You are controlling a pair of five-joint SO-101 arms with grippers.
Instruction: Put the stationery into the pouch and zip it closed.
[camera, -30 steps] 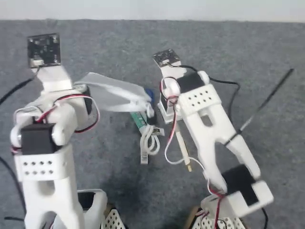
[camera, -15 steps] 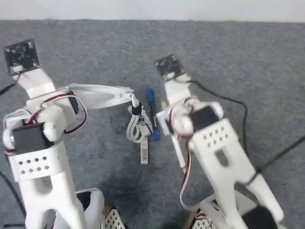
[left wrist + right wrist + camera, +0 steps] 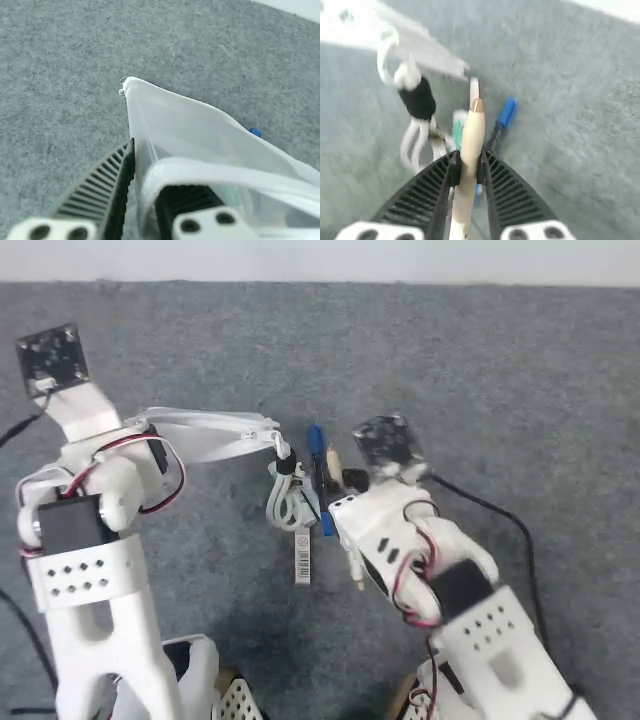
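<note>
Pouch [image 3: 215, 436] first: from overhead it's a see-through white one, pinched at its left end by the left gripper [image 3: 168, 436] and stretching right toward the middle of the grey carpet [image 3: 500, 370]. A white cord [image 3: 284, 505] with a black bead [image 3: 285, 468] hangs off its right end, and there's a tag [image 3: 302, 556] just nearer. A blue pen [image 3: 318, 478] lies right beside the cord. The right gripper [image 3: 342, 495] sits just right of that, holding a beige pen [image 3: 353, 565].

Left wrist cam: the left gripper's fingers [image 3: 115, 175] are clamped on the pouch's edge, one on each side of the material.

Right wrist cam: the right gripper is closed on the beige pen, whose tip pokes out past the jaws. Just beyond it lie the blue pen, a green item [image 3: 457, 128] I can't make out, and the cord with its bead. The pouch is further off.
</note>
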